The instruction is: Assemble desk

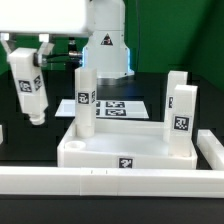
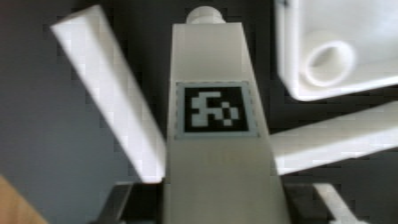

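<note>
A: Fingers (image 2: 210,196) first, what are they doing?

B: They pinch one white leg (image 1: 29,87) by its end, one dark finger on each side of it in the wrist view. That leg (image 2: 217,110) hangs in the air at the exterior view's left, slightly tilted, a black-and-white tag on its face.

A: And the arm's pose?

B: The wrist sits high at the exterior view's upper left, pointing down, with the leg dangling below it above the dark tabletop (image 1: 30,140). The arm's white base (image 1: 106,45) stands behind, near the middle.

A: Where is the desk top?

B: The desk top (image 1: 120,150) lies flat on the tabletop, centre-right, rim upward, a tag on its front wall. In the wrist view one corner of it shows, with a round socket (image 2: 331,62).

A: How many legs do you count?

B: Four. One held, three standing upright in the desk top: one at its back-left corner (image 1: 85,100), one at the back right (image 1: 178,92), one at the front right (image 1: 180,125).

A: Anything else?

B: One marker board (image 1: 112,107) lying flat behind the desk top, and one long low white rail (image 1: 110,182) along the front.
</note>
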You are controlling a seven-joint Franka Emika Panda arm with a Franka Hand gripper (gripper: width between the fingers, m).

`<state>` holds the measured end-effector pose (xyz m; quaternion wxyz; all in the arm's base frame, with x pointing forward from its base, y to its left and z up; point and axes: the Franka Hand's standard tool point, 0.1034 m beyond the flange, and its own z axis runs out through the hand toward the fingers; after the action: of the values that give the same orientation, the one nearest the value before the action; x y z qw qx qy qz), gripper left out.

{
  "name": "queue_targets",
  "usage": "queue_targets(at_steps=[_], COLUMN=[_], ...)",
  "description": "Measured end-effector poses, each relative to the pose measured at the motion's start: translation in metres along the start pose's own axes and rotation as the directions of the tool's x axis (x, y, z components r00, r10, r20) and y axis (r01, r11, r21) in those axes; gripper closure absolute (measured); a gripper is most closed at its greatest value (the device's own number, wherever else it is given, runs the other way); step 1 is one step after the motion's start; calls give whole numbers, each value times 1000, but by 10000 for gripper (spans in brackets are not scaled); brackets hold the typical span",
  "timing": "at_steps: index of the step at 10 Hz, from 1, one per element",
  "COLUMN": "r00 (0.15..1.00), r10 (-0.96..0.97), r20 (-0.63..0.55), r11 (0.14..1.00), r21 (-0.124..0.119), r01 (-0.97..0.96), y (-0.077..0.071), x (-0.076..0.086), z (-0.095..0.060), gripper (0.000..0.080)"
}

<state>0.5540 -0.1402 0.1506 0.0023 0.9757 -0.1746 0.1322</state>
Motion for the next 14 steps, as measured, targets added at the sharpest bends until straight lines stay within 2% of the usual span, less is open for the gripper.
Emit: queue_targets(at_steps=[2,3,5,8,11,12,14], r00=[1000,1000,1000,998,998,993,993], r10=[-19,-14,-16,-59,-64,-65,-71], r20=[2,2,3,-11,-29,-94,-93], r11=[1000,1000,1000,998,998,998,997], r21=[4,1,1,21,16,2,10], r01=[19,14,16,59,65,66,72], y=[-19,-15,-17,-55,-57,-56,-69], x=[-1,-1,-2,8,9,13,10], z=[1,1,2,2,4,4,8], gripper=[509,509,509,509,509,509,509])
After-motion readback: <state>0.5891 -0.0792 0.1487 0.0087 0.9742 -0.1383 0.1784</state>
